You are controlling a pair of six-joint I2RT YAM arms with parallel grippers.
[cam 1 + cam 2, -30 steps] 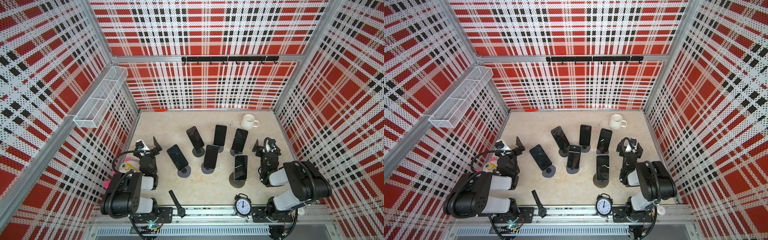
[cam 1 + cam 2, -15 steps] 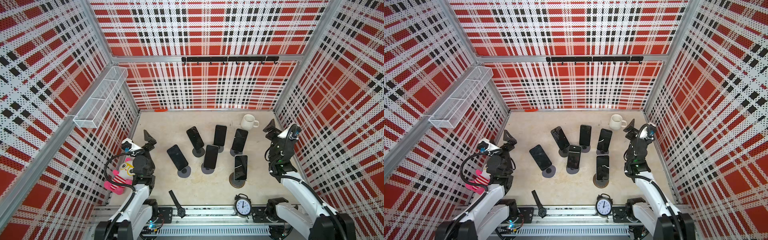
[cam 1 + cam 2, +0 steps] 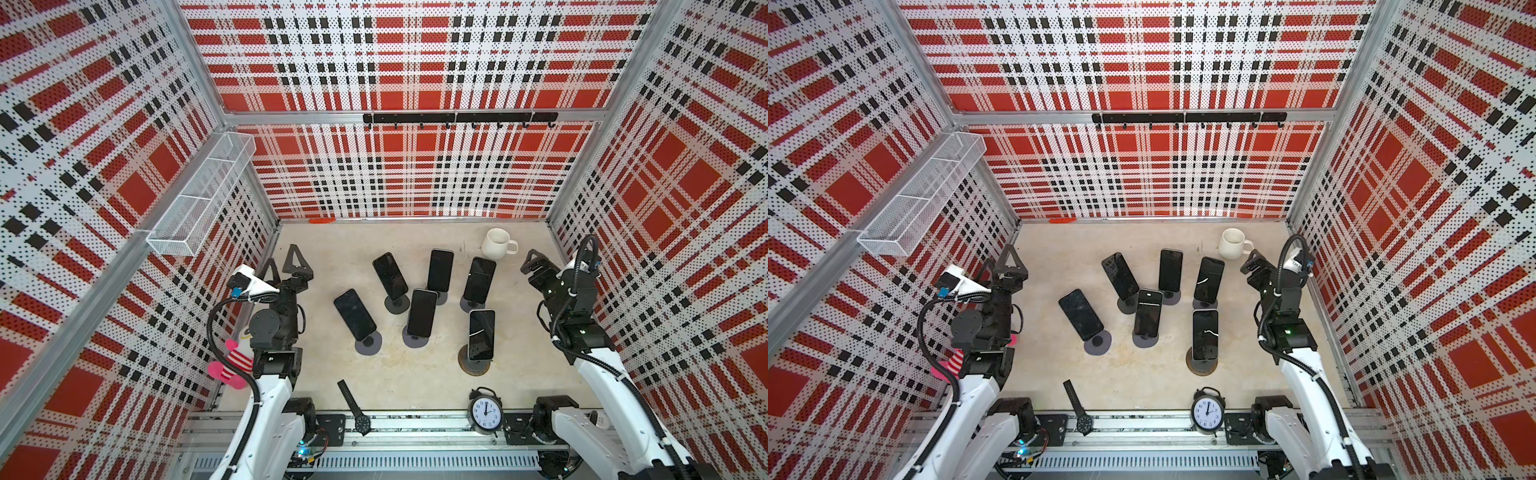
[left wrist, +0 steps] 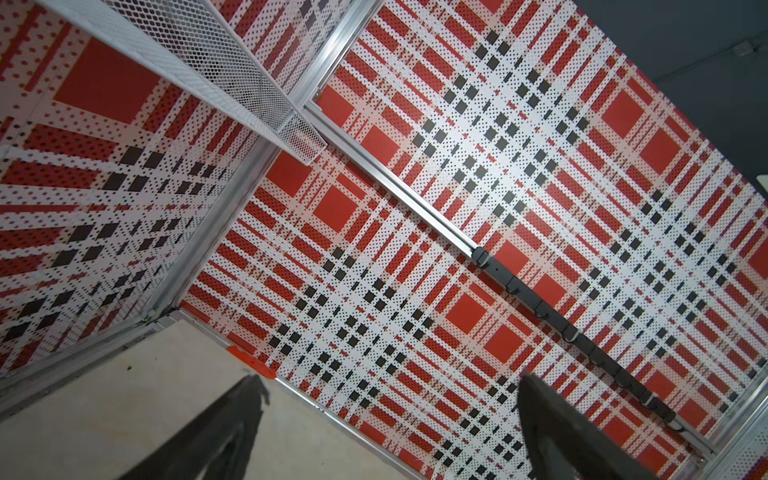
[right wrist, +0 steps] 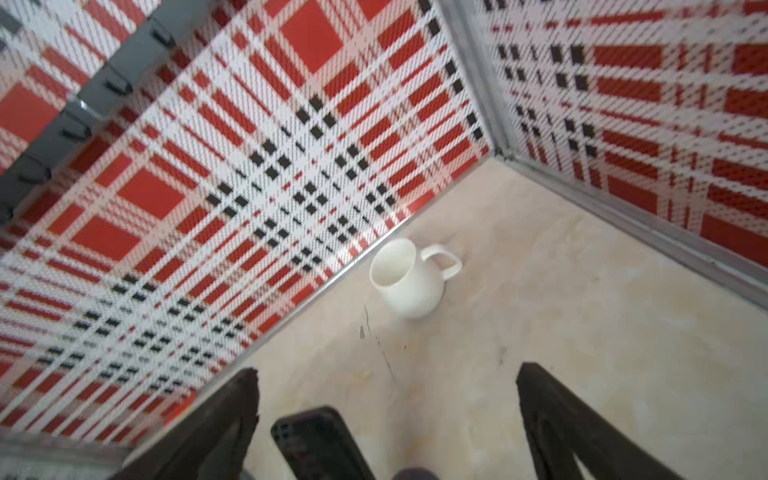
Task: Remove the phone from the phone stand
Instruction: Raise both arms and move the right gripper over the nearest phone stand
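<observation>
Counter (image 3: 415, 241), pale beige stone, takes up the lower middle of my top views. On its left side my left tool (image 3: 282, 262) hangs spread wide and empty. My right tool (image 3: 534, 262) is just as wide and empty, near the white ceramic mug (image 3: 496, 243). Six black phones (image 3: 422, 312) lean on round grey stands (image 3: 369, 344), clustered mid-counter, clear of both tools.

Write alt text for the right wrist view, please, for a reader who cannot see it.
The open right claw hangs over a beige table, and the end of a dark phone shows between its two fingers, not gripped. Beyond it, a white mug stands upright near a red, white and black plaid wall.
</observation>
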